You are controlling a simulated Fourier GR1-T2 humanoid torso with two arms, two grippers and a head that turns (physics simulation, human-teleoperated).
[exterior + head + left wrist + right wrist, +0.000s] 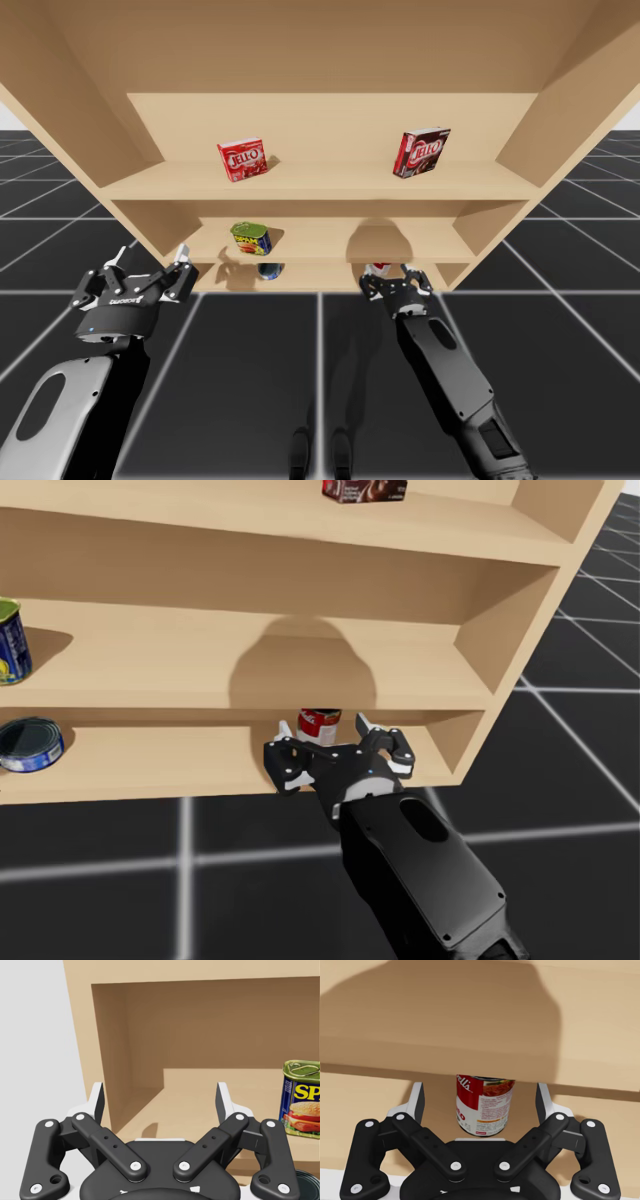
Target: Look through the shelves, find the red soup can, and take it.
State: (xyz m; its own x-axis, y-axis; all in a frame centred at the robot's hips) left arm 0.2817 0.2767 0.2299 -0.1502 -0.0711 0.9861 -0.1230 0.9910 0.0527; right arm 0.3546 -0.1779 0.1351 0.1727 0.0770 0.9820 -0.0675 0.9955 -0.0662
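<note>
Shelves (320, 125): an open wooden unit with three boards, standing in front of me.
Top shelf (330, 178): a red box (242, 159) towards my left and a dark box (420, 151) towards my right, well apart.
Middle shelf (330, 240): one upright tin (251, 238) with a blue and yellow label on its left part; nothing to take there.
Bottom shelf (150, 760): a flat can (30, 744) lying at the left, and the soup can (485, 1105) further right, well apart from it.
Right gripper (324, 727): at the mouth of the bottom shelf with its fingers spread wide, one on each side of the soup can; a gap shows on both sides, so it holds nothing.
Left gripper (160, 1092): fingers wide and empty, out by the unit's left wall, facing the middle shelf with the tin ahead and off to one side; it is much the nearer arm.
Soup can: red and white, just ahead of my right palm, its top hidden behind the middle board's front edge.
Axis: upright, so the fingers meet its round sides squarely.
Next move, as I judge it: ease in slightly, close on the can, then draw it out low under the board.
</note>
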